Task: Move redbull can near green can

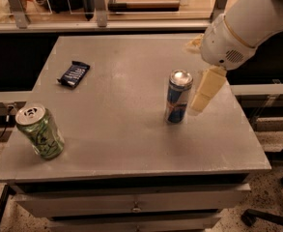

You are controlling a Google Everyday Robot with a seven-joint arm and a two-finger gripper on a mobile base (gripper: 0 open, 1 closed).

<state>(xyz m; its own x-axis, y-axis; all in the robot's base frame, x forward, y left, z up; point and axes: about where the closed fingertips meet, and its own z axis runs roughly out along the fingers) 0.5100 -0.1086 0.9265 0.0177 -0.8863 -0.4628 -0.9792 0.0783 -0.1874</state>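
Observation:
The redbull can [178, 98], slim, blue and silver with a silver top, stands upright right of the table's centre. The green can [40, 132], wider and light green with dark scribbles, stands upright near the front left corner. My gripper [193, 77] hangs from the white arm at the upper right, just right of the redbull can. It is open and empty. One cream finger [206, 90] reaches down beside the can's right side, close to it; the other [194, 42] shows behind, farther back.
A dark candy bar wrapper [74, 74] lies at the back left of the grey table [131, 144]. Drawers sit under the table's front edge. A rail and shelving run along the back. A chair base [271, 216] is on the floor at right.

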